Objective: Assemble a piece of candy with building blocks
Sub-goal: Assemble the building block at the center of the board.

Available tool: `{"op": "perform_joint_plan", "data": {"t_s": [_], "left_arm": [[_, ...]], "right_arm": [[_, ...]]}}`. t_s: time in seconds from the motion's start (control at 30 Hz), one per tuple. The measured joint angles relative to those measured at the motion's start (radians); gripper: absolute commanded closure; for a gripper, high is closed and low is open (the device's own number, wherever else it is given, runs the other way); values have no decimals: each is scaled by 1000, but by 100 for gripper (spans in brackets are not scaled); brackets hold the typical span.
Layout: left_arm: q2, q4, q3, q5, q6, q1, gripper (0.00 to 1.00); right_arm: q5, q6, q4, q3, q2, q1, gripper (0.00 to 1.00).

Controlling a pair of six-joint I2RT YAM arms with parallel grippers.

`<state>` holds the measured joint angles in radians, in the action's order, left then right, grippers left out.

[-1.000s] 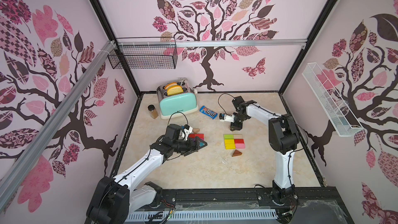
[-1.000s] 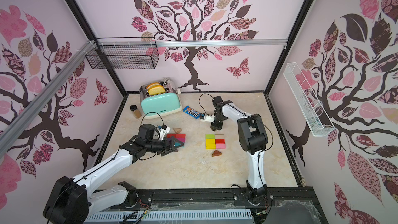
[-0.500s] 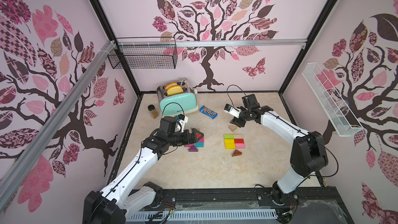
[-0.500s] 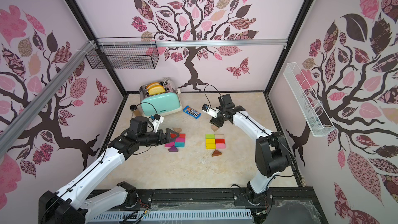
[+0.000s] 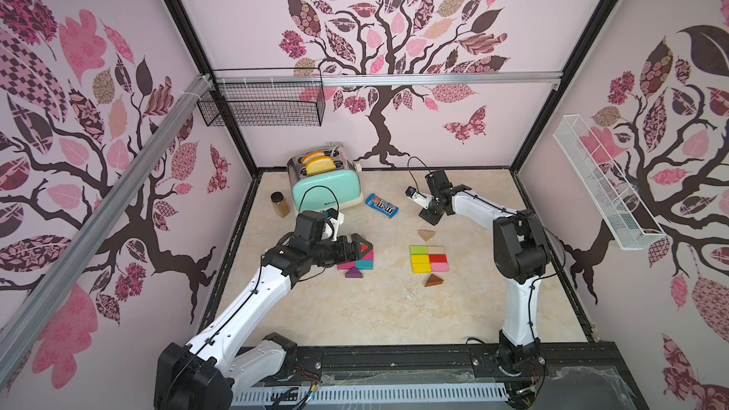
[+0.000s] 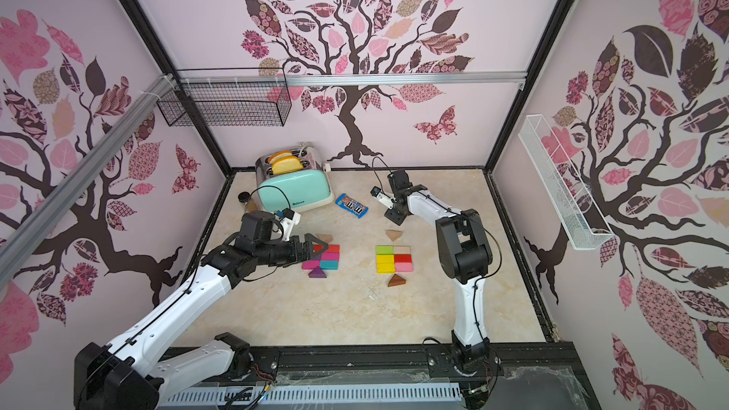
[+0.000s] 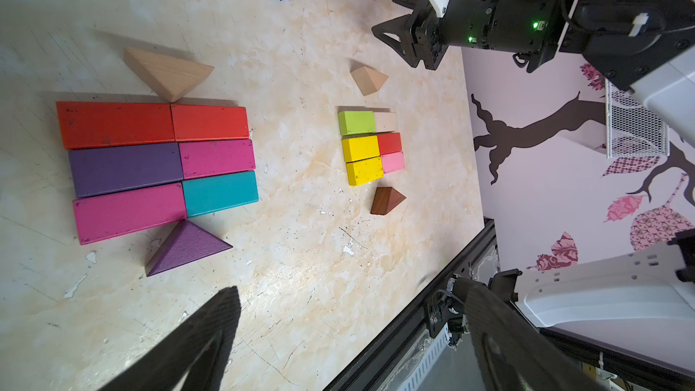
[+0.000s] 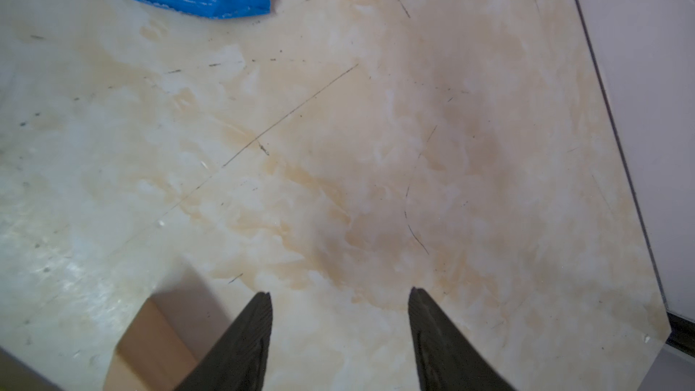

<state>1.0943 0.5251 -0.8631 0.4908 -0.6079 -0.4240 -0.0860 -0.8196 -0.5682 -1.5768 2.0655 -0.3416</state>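
Two groups of building blocks lie flat on the table. The left group (image 7: 161,167) has red, purple, magenta and teal rectangles, with a tan triangle (image 7: 169,71) and a purple triangle (image 7: 186,246) at its ends. The right group (image 5: 429,259) has green, tan, yellow, red and pink rectangles, a tan triangle (image 5: 426,235) beyond it and a brown triangle (image 5: 434,280) in front. My left gripper (image 5: 361,248) hovers over the left group, wide open and empty. My right gripper (image 5: 430,216) stands open and empty just behind the far tan triangle (image 8: 146,344).
A mint toaster (image 5: 325,187) with toast stands at the back, a brown jar (image 5: 279,203) to its left. A blue candy packet (image 5: 381,205) lies between toaster and right gripper. A black wire basket (image 5: 262,106) and a white rack (image 5: 603,183) hang on the walls.
My right gripper opened and pulled back off the far tan triangle, which now lies free on the table. The left gripper shifted slightly, uncovering the purple triangle.
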Motion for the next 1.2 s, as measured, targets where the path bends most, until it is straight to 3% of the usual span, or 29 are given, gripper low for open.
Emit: {"op": "perform_joint_plan", "data": {"t_s": [0.33, 1.2], "left_arm": [[47, -30, 0, 14, -2, 1, 2], [15, -72, 48, 27, -24, 5, 2]], "right_arm": [[-31, -10, -40, 10, 0, 0, 39], [20, -35, -128, 29, 0, -31, 40]]}}
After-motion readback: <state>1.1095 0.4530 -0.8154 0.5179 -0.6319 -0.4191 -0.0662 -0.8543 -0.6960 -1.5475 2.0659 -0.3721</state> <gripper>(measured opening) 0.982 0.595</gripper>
